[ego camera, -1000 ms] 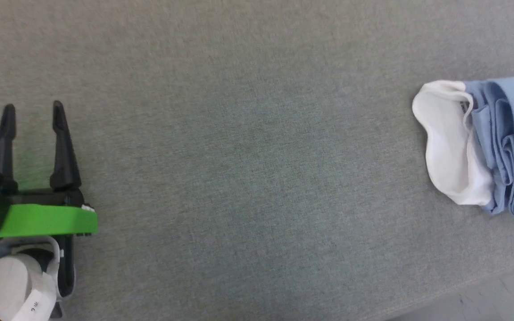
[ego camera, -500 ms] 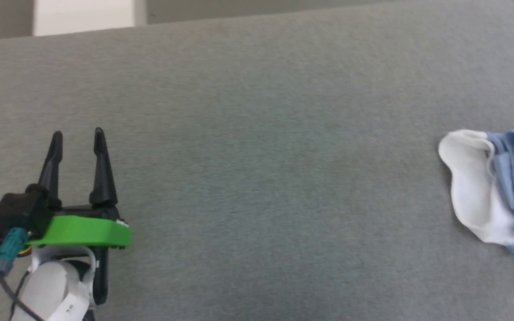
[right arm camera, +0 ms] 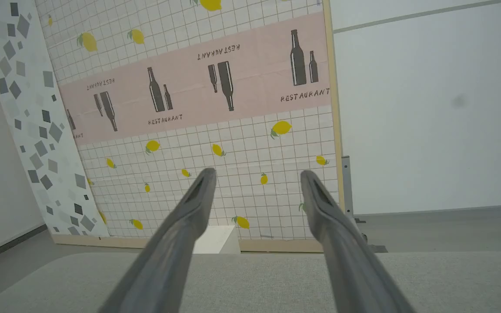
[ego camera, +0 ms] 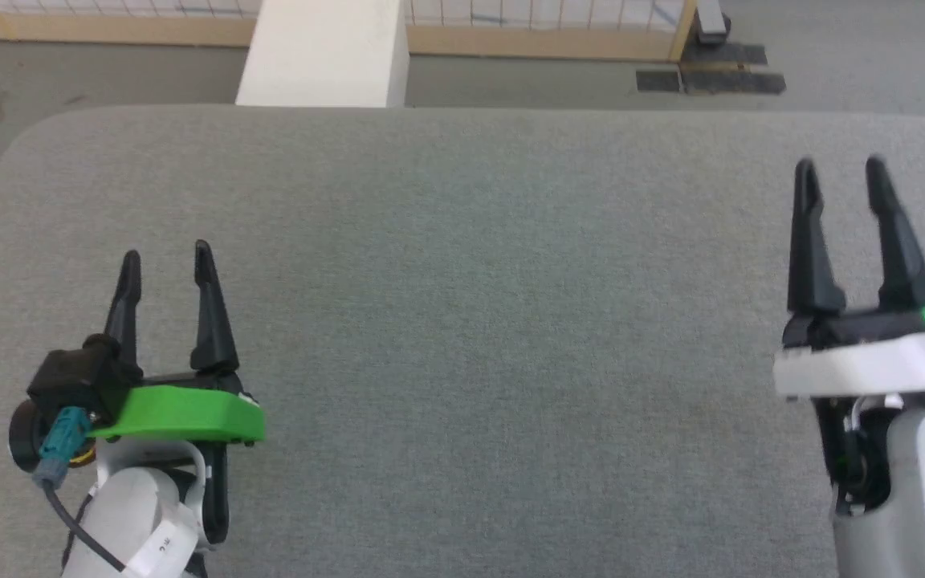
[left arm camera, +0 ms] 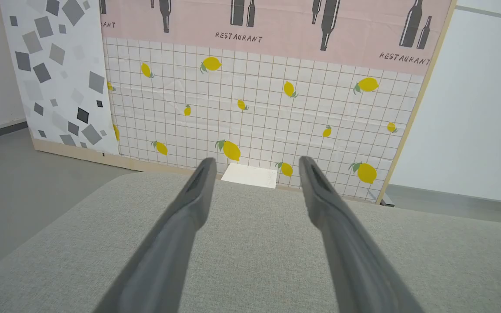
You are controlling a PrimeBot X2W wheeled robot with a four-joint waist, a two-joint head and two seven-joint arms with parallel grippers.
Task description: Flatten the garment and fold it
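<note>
Left gripper (ego camera: 167, 250) and right gripper (ego camera: 841, 163) — both spread wide, holding nothing — hover over the grey padded surface (ego camera: 462, 337).

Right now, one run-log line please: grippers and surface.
left gripper: open, empty | right gripper: open, empty | both over grey padded surface | beyond: white block, lemon-print panel

Head camera looks down at table (ego camera: 462, 321) — wrists face the wall (left arm camera: 255, 108).
</note>
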